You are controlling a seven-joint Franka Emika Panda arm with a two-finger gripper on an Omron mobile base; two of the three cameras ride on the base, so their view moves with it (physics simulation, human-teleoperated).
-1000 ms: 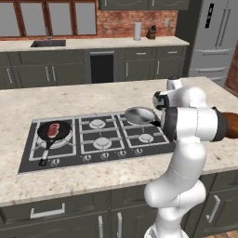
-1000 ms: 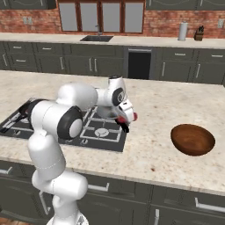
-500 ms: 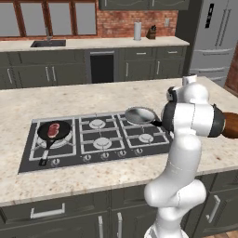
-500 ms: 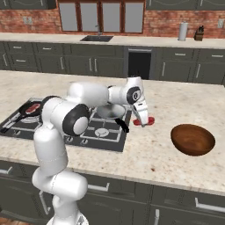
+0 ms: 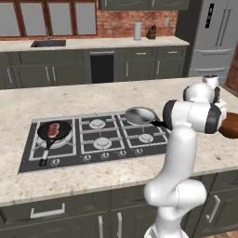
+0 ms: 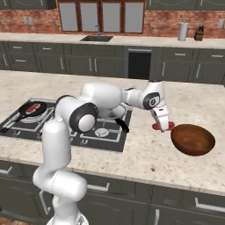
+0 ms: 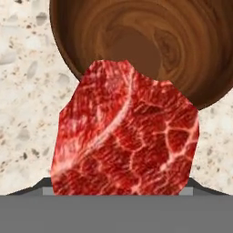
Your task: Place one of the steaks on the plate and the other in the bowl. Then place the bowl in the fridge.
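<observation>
Hand view: a flat raw red steak with pale white marbling (image 7: 125, 134) hangs in front of the camera, with the deep, round, reddish-brown wooden bowl (image 7: 150, 41) just beyond and below it on the speckled beige stone counter (image 7: 22, 91). In the right base view the two-finger gripper (image 6: 163, 126) pinches this steak by its middle with its jaws set wide across the meat, holding it beside the bowl's rim, not yet over the hollow. The second raw red steak (image 5: 54, 129) lies in the round black frying pan (image 5: 54, 131) on the black gas hob (image 5: 97, 142), well apart. The meat looks light, soft and likely slippery, so it may droop or slide; a hold across its broad middle seems safest.
</observation>
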